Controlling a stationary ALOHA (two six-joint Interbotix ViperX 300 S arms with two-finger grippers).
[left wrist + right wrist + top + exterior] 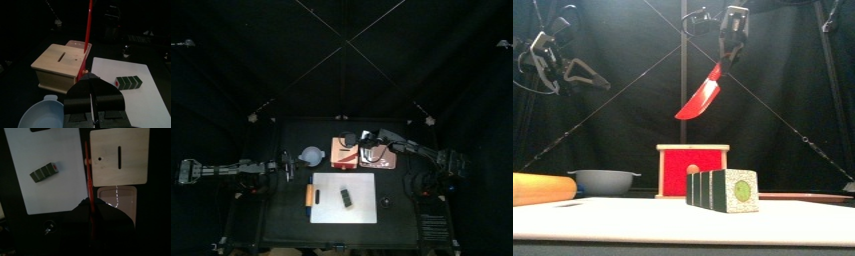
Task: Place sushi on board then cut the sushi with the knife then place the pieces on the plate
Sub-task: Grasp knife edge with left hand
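Observation:
The sushi roll [348, 198], dark green blocks with a green end [723, 190], lies on the white cutting board [358, 182]. My right gripper [730, 45] hangs high over the wooden box [692, 170], shut on the handle of the red knife [700, 98], whose blade slants down to the left. From the right wrist, the knife [87, 178] runs out from the jaws between the board [47, 158] and the box [119, 155]. The pink plate [120, 200] lies beside the box. My left gripper [289, 165] rests at the left, jaws together and holding nothing.
A blue-grey bowl [311, 155] stands left of the box, just to the right of the left gripper [90, 77]. An orange-tan roll-shaped toy [540, 187] lies along the board's left edge. The sushi [128, 81] has bare board around it.

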